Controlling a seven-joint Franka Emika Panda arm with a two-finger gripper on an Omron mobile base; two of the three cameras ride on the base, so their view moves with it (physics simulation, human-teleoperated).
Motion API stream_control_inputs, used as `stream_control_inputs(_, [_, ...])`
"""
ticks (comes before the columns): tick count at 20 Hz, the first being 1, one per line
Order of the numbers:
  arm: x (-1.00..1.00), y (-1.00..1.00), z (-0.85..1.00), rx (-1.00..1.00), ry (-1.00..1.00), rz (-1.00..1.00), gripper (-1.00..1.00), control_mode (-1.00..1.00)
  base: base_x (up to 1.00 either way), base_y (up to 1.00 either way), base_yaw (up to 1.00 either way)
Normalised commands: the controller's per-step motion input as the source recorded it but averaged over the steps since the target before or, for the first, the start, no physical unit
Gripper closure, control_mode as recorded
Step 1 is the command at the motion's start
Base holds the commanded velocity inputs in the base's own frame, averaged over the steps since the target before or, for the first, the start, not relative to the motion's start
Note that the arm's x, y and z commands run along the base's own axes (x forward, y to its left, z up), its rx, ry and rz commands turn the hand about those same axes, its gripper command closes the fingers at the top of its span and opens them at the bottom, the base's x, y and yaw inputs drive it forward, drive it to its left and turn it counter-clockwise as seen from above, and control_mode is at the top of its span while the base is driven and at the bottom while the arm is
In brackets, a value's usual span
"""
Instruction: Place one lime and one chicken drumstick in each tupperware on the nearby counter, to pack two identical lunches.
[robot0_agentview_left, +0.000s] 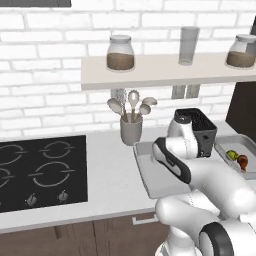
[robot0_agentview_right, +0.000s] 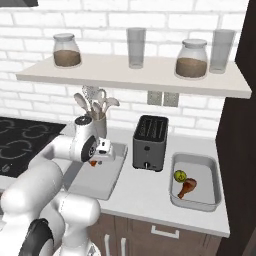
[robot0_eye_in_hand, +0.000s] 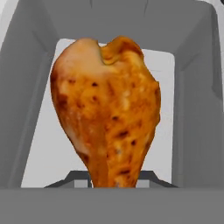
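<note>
The gripper (robot0_agentview_right: 95, 161) is clamped on a golden-brown chicken drumstick (robot0_eye_in_hand: 107, 109), whose narrow bone end sits between the fingertips while its fat end points away from the hand. In the right base view only a small orange bit of this drumstick shows under the hand. It hangs over the near shallow pale-grey rectangular tupperware tray (robot0_agentview_right: 107, 185), whose grey walls and pale floor surround the meat in the hand view; whether the meat touches the floor I cannot tell.

The second, matching pale-grey tupperware tray (robot0_agentview_right: 212, 192) lies well apart at the right end of the long pale-grey surface (robot0_agentview_right: 145, 195). Inside it rest a small green lime (robot0_agentview_right: 179, 175) and another brown chicken drumstick (robot0_agentview_right: 187, 187), just beside each other.

Between the two trays stands a dark grey two-slot toaster (robot0_agentview_right: 149, 142). Behind the near tray is a grey utensil cup (robot0_agentview_left: 131, 131) holding pale spoons. A black four-burner cooktop (robot0_agentview_left: 42, 172) is inset in the surface to the left. Above, a pale wall shelf (robot0_agentview_right: 135, 75) carries glass jars with brown contents and clear tumblers.
</note>
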Motion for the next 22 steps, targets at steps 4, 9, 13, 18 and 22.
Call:
stream_control_inputs(4, [-0.05,-0.30,-0.30,0.02,0.00,0.00,1.00,-1.00,0.00,0.00,0.00])
stream_control_inputs(9, [-0.03,-0.09,-0.51,0.02,0.00,0.00,1.00,-1.00,0.00,0.00,0.00])
stream_control_inputs(13, [0.00,0.02,0.10,-0.01,0.00,0.00,-1.00,-1.00,0.00,0.00,0.00])
stream_control_inputs(18, [0.00,0.06,0.38,-0.10,0.06,0.00,-1.00,-1.00,0.00,0.00,0.00])
stream_control_inputs(22, [-0.05,0.01,0.33,-0.11,0.08,0.00,-1.00,-1.00,0.00,0.00,0.00])
